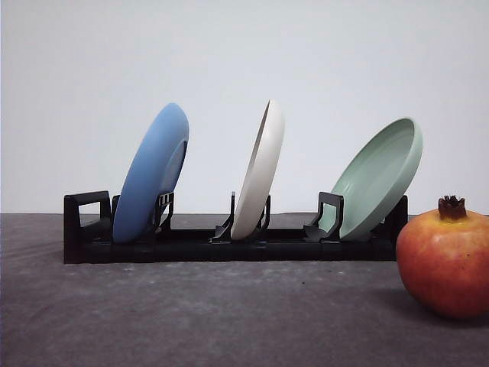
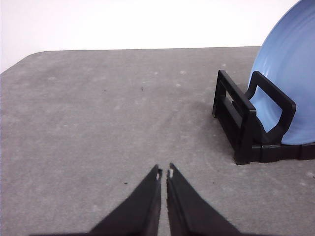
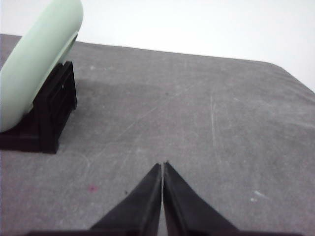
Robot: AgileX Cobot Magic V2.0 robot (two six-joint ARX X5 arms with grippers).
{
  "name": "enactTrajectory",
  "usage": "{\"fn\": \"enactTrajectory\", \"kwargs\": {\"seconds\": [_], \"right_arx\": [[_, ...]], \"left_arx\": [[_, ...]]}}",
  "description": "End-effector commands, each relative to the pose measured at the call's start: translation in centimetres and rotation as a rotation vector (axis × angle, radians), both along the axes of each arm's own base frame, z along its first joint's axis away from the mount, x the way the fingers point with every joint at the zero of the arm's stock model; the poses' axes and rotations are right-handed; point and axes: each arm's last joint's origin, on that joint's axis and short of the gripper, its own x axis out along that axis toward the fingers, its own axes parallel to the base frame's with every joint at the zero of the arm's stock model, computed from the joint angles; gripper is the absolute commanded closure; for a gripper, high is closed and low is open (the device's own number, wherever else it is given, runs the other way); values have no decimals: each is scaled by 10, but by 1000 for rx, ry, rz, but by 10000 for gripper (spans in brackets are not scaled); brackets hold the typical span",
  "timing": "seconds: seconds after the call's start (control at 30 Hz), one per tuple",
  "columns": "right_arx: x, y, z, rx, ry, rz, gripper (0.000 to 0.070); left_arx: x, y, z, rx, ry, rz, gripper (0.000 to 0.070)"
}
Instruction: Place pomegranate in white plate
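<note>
Nearest the front camera, the pomegranate (image 1: 445,258) sits upright on the grey table (image 1: 191,321), just in front of the right end of the black rack (image 1: 229,245), with bare tabletop stretching to its left. Both the left gripper (image 2: 164,173) and the right gripper (image 3: 163,164) have their tips pressed together, holding nothing, above open table. In the rack stand the blue plate (image 1: 153,174), the white plate (image 1: 260,170) in the middle slot, and the green plate (image 1: 380,176) at the right end.
</note>
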Motion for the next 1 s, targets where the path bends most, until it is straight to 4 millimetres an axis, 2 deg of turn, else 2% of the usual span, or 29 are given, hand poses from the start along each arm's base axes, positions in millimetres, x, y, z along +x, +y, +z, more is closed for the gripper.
{"fn": "enactTrajectory", "kwargs": {"seconds": [0.0, 0.23, 0.33, 0.47, 0.53, 0.7, 0.97], "right_arx": [[1, 0, 1, 10, -21, -4, 700], [1, 0, 10, 25, -113, -3, 700], [1, 0, 12, 102, -136, -6, 700], [1, 0, 14, 230, -164, -14, 700], [0, 0, 22, 293, -204, 6, 700], [-8, 2, 60, 372, -224, 59, 700], [-16, 6, 143, 382, -168, 185, 700]], "left_arx": [[0, 0, -3, 6, 6, -2, 700], [0, 0, -3, -7, 4, 0, 700], [0, 0, -3, -26, 2, 2, 700], [1, 0, 3, -179, -51, 22, 700], [0, 0, 11, -271, -88, 16, 700], [-4, -2, 43, -341, -101, -12, 697], [-7, -6, 122, -363, -59, -154, 697]]}}
